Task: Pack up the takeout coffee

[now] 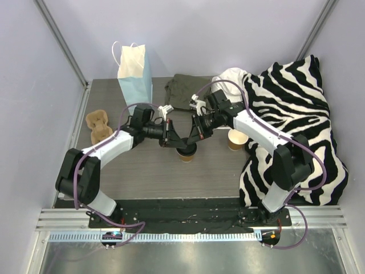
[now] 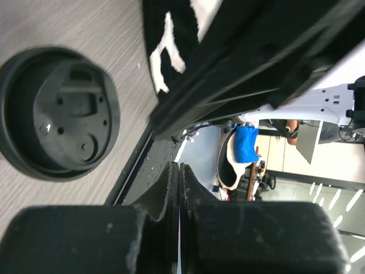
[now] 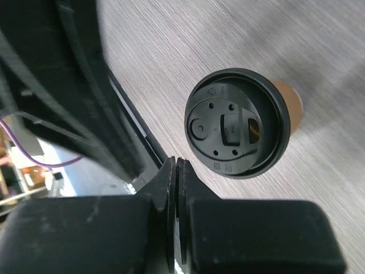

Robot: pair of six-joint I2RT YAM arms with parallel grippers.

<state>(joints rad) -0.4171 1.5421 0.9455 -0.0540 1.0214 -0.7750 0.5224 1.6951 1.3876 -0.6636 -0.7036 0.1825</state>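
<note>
Both my left gripper (image 2: 178, 171) and right gripper (image 3: 175, 166) are pinched together on nothing beside the coffee cup (image 3: 238, 123), lid already on, while the blue bag (image 1: 136, 74) stands well beyond that cup, so I judge the bagging is all left to do.

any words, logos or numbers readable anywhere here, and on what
No text can be read in any view.
lid: small embossed symbols, too small to read.
white marks on black, left wrist view: cannot tell if they are lettering.
bag, open cup, carrier: no print visible.
</note>
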